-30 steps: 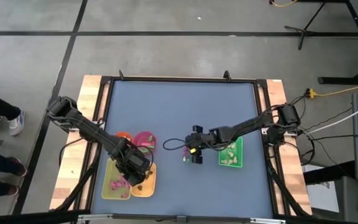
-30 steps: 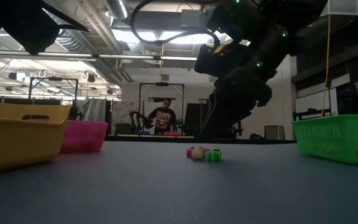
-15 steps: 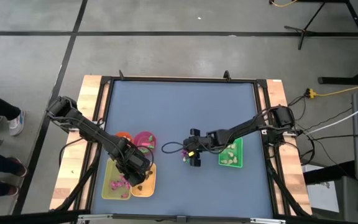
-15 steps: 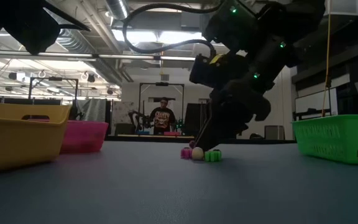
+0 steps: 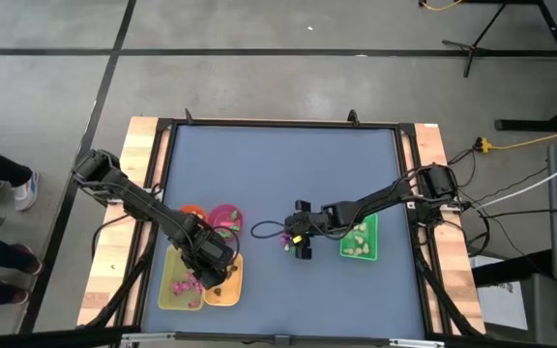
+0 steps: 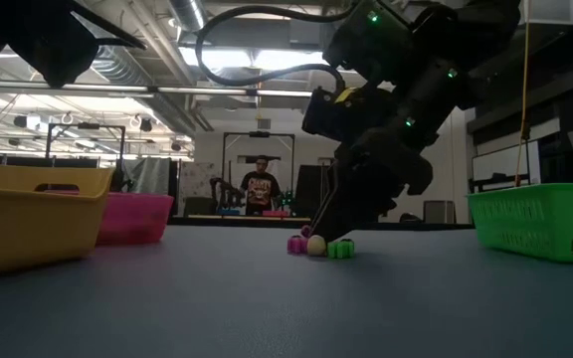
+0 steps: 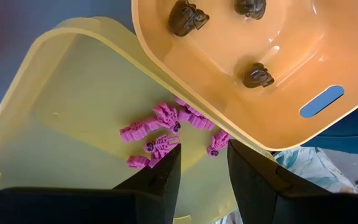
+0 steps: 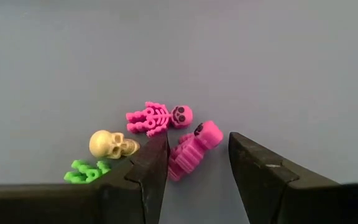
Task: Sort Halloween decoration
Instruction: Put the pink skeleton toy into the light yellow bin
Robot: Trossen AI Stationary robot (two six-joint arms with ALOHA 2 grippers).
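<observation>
Nearest the front edge of the surface [image 5: 278,174], the left hand [image 5: 218,275] is held above the yellow tray [image 5: 174,290] and the pale orange tray [image 5: 228,290], its fingers [image 7: 160,180] parted and gripping nothing; magenta trinkets [image 7: 157,134] are seen in the yellow tray and dark brown skulls [image 7: 188,17] in the pale orange one. Just beyond them, the orange bowl [image 5: 191,212] and pink bowl [image 5: 224,217] are set side by side. Near the middle, the right hand [image 5: 302,251] is lowered to the surface, fingers [image 8: 138,174] open around a magenta skeleton [image 8: 193,150]; a second magenta skeleton [image 8: 160,117], a cream skull [image 8: 112,144] and a green trinket [image 8: 87,172] are clustered beside it. To the right, the green tray [image 5: 360,239] is placed.
</observation>
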